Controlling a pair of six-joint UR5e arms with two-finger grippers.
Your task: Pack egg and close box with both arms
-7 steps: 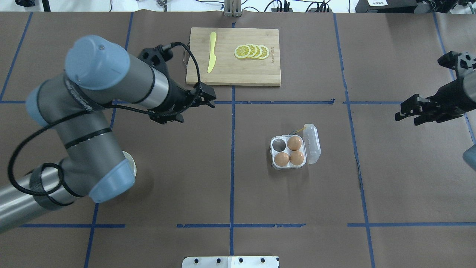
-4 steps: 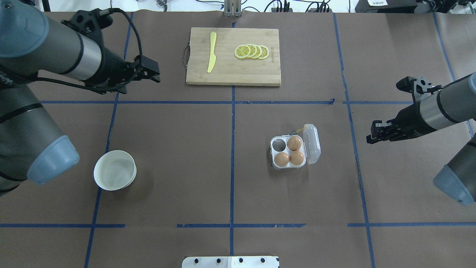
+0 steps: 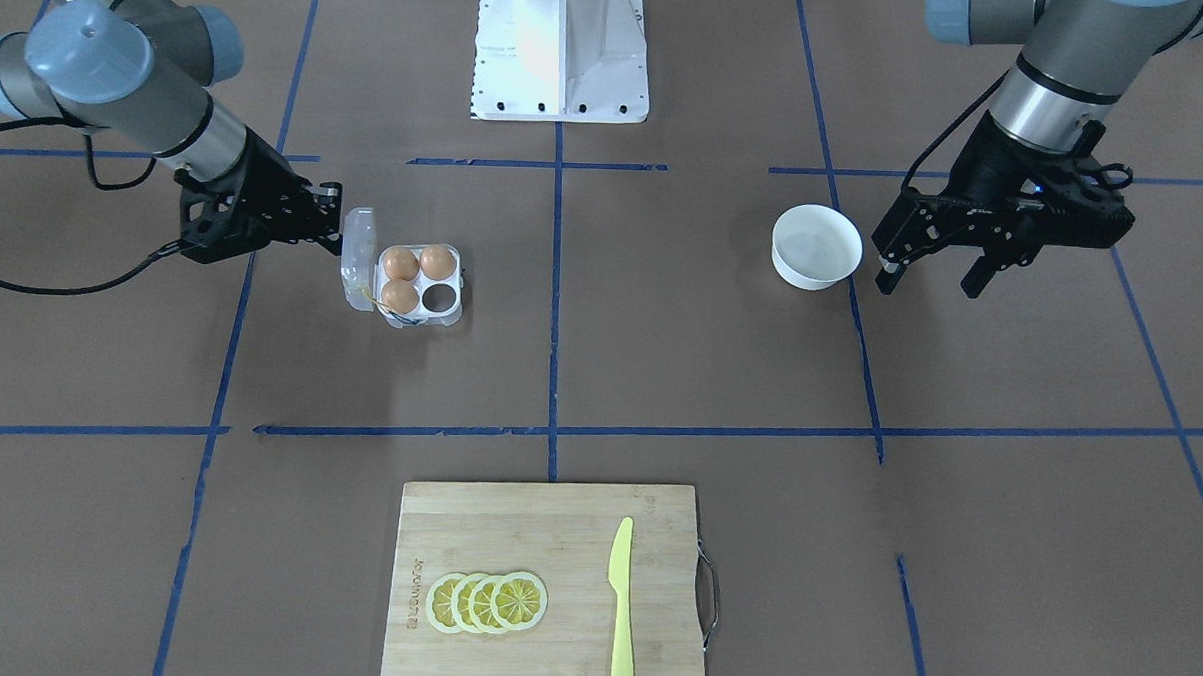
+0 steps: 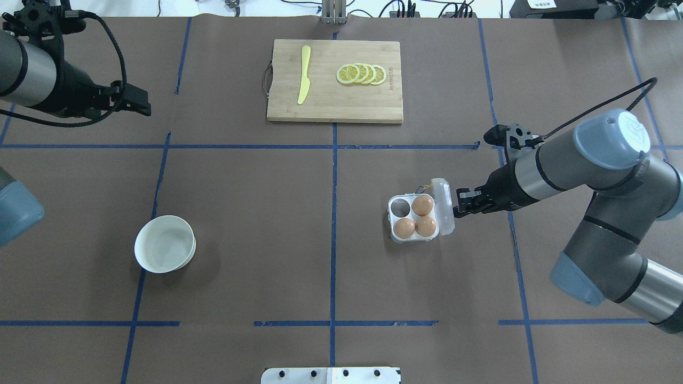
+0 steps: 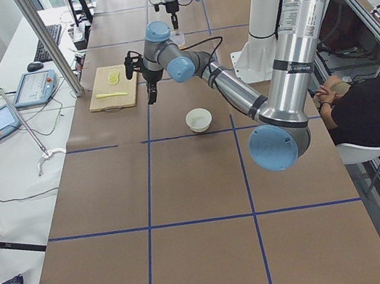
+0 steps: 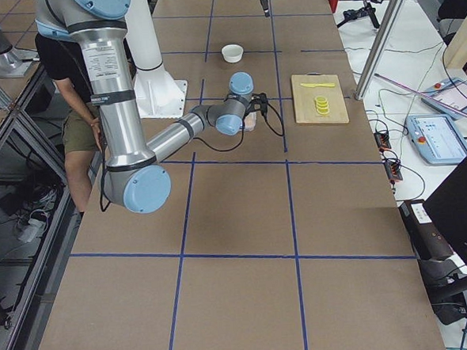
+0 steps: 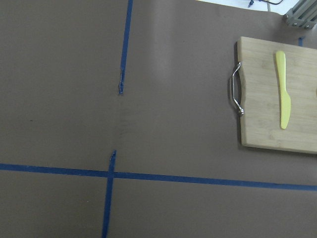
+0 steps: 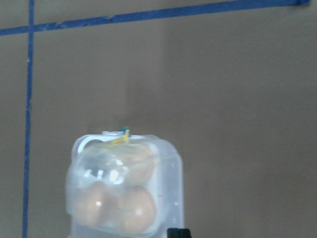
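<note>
Your small clear plastic four-cell egg box (image 4: pixel 390 218) sits at 4 o'clock of the tabletop (image 4: pixel 267 240) centre. Three tan-brown eggs (image 4: pixel 423 205) are seated and its 10 o'clock cell is empty. Its hinged lid (image 4: pixel 444 213) stands open, so closing is left. The right gripper (image 4: pixel 460 208), jaws seemingly closed, is pushing the lid from its 3 o'clock. The left gripper (image 3: pixel 929 284), jaws spread and empty, is far off.

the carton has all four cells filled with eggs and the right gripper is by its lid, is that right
No. The box holds three eggs; the fourth cell is empty, as the overhead view shows. The right gripper is by its lid, as stated.
</note>
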